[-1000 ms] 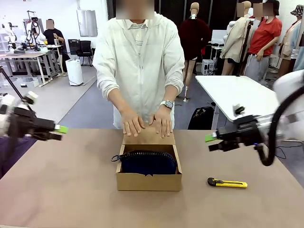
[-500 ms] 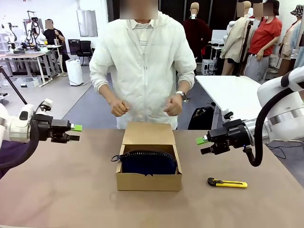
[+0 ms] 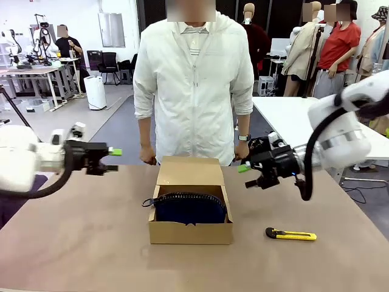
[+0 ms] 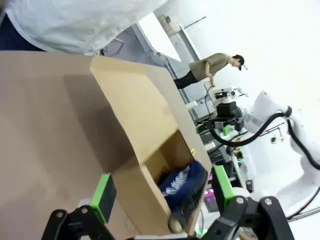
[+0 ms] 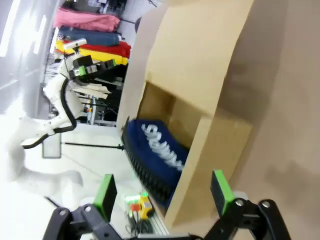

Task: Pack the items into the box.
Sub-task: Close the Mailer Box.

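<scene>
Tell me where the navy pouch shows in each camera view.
Front view: navy pouch centre, inside the box.
Left wrist view: navy pouch lower right of centre.
Right wrist view: navy pouch lower left of centre.
Shared landmark: the box's open flap.

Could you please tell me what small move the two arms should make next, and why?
Probably bring the open left gripper and right gripper inward to the side edges of the flap lid, to fold it shut. The navy pouch already lies in the box, the lid is open on the person's side, and both grippers flank it.
</scene>
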You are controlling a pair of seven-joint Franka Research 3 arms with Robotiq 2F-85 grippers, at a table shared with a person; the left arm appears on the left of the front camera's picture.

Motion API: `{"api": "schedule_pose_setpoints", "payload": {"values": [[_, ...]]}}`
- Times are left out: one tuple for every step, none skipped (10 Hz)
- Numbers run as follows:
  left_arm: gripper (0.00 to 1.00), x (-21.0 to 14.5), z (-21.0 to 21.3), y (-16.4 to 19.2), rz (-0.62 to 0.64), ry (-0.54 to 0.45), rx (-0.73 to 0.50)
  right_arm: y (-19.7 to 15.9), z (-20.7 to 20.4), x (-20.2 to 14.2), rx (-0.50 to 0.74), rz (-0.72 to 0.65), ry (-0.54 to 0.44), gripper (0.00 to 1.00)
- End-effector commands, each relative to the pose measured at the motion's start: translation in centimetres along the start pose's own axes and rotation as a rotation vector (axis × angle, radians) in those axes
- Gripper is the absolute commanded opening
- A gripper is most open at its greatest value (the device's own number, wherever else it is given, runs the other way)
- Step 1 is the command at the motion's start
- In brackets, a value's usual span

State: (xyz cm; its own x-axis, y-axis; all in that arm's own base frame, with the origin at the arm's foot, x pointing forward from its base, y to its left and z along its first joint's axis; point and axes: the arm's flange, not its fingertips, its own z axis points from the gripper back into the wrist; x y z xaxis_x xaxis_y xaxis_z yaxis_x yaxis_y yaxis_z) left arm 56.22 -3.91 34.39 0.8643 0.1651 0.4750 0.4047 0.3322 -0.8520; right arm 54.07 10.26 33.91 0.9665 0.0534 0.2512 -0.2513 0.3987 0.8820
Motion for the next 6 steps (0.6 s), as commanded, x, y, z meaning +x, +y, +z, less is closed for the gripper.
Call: {"api": "schedule_pose_setpoints", "payload": {"values": [[1.0, 5.9, -5.3, 4.7, 0.076, 0.018, -0.028, -1.0, -2.5, 4.9, -0.087, -0.101, 0.005, 1.0], [1.0, 6.9, -7.3, 6.3, 0.099, 0.052, -0.08, -2.2, -3.3, 6.4, -0.13, -0.151, -0.031, 1.0], [1.0, 7.2, -9.2, 7.5, 0.123, 0.093, -0.123, -3.6, -4.0, 7.6, -0.166, -0.214, -0.051, 1.0], [1.0, 7.2, -10.9, 8.4, 0.131, 0.114, -0.16, -5.0, -4.7, 8.7, -0.176, -0.246, -0.042, 1.0], [1.0, 7.1, -12.2, 9.0, 0.12, 0.114, -0.2, -6.4, -5.3, 9.6, -0.128, -0.285, -0.01, 1.0], [1.0, 7.0, -13.5, 9.6, 0.123, 0.125, -0.206, -7.6, -6.0, 10.4, -0.046, -0.306, 0.0, 1.0]]}}
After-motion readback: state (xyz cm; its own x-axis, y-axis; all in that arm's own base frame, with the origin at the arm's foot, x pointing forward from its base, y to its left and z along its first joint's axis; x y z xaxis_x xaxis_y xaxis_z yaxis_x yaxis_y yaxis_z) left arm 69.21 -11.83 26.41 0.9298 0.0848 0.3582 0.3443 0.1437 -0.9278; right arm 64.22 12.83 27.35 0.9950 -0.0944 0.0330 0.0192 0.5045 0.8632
